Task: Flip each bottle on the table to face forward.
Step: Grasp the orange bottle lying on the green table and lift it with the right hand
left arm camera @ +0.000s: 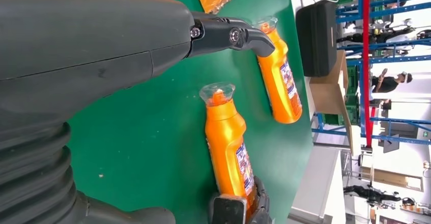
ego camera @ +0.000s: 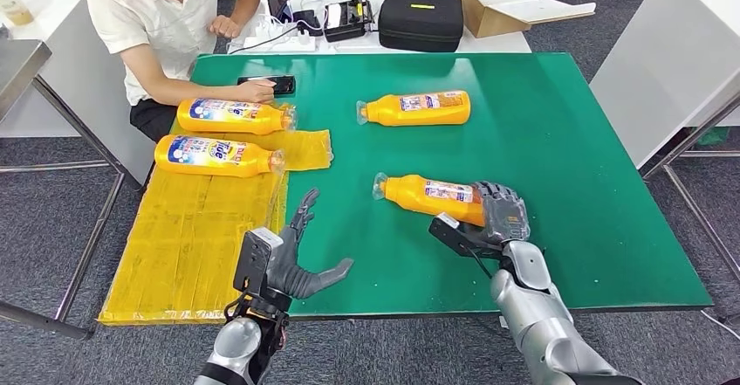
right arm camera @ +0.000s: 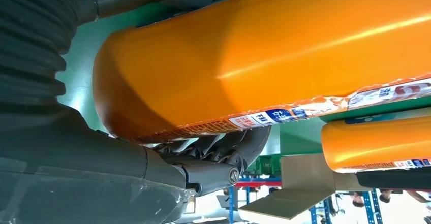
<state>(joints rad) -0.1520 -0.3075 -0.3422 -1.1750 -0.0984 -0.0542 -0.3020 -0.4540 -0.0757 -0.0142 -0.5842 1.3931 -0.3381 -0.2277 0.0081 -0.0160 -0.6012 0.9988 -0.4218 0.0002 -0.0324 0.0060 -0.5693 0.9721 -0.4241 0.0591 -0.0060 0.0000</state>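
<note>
Surface: green desk (ego camera: 558, 140), yellow sheet (ego camera: 192, 237) at its 9 o'clock edge.
Near bottle (ego camera: 428, 195): lying centre-front, base wrapped by right hand (ego camera: 499, 215) fingers, likely for rolling.
Bottles: four; far bottle (ego camera: 417, 108) at 12, two on sheet.
Left hand (ego camera: 301, 258): fingers wide, empty.
</note>
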